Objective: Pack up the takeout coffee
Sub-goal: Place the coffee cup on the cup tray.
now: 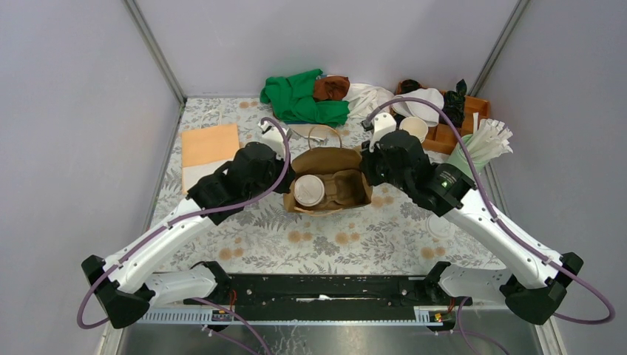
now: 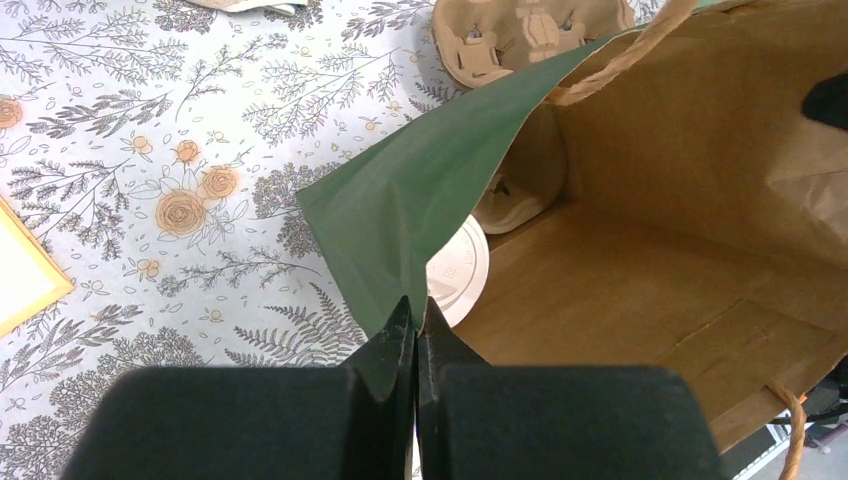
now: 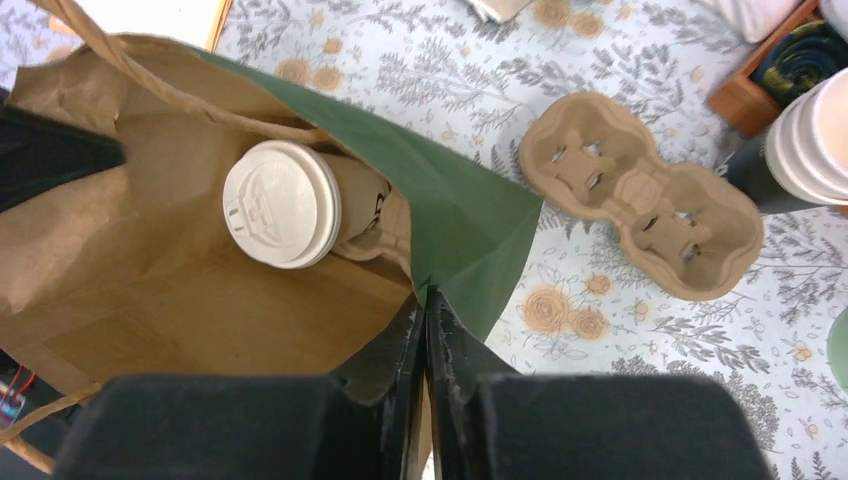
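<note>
The takeout coffee (image 1: pixel 309 190), a white cup with a round white lid, stands inside an open paper bag (image 1: pixel 330 160) that is green outside and brown inside. The cup sits in a brown pulp carrier (image 1: pixel 346 186) on the bag's floor. My left gripper (image 2: pixel 415 305) is shut on the bag's left rim, and the lid (image 2: pixel 462 270) shows just past it. My right gripper (image 3: pixel 424 298) is shut on the bag's right rim (image 3: pixel 470 225), with the lid (image 3: pixel 282 203) below and to its left. Both grippers hold the bag's mouth open.
A second, empty pulp carrier (image 3: pixel 640 195) lies on the floral tablecloth right of the bag. Stacked cream cups (image 3: pixel 815 140) stand by a wooden tray (image 1: pixel 473 111). A green cloth (image 1: pixel 303 100) lies at the back and a tan sheet (image 1: pixel 210 144) at the left.
</note>
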Robot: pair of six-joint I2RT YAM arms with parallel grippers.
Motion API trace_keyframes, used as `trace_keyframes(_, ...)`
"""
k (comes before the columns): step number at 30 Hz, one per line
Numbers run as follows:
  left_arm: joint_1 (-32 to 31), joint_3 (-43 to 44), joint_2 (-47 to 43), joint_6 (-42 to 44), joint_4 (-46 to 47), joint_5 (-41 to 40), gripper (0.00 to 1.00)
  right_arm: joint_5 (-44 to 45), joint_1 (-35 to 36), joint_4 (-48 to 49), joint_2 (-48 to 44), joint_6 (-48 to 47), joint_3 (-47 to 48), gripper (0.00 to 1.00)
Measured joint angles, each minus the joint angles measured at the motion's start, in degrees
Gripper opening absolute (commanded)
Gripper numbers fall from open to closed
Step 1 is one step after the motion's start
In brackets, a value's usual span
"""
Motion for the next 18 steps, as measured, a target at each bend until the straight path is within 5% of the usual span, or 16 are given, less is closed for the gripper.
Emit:
trace_keyframes(3,0.0,0.09,0.0,-0.42,0.04,0.04,0.03,-1.01,0.0,0.33,0.35,0.13,-0.72,0.21)
trace_keyframes(5,0.0,0.11,0.22,-0.68,-0.15,0.0,0.15,-1.07,0.02,0.79,-0.55,0.72,-2.49,0.29)
trace_keyframes(11,-0.02,3.91,3.02,-2.32,-2.95,-1.57,0.78,-0.42,0.04,-0.85,-0.7,4.24,-1.73,0.94)
trace_keyframes(14,-0.02,8.52,4.81,-2.89,-5.97,-3.91,0.88,0.94,0.09,-3.52,0.85,6.34,2.69,1.0)
trace_keyframes(18,-0.02,17.99,8.68,-4.79,-10.45,-6.64,0.9,5.44,0.15,-7.91,1.29,9.35,6.58,1.0)
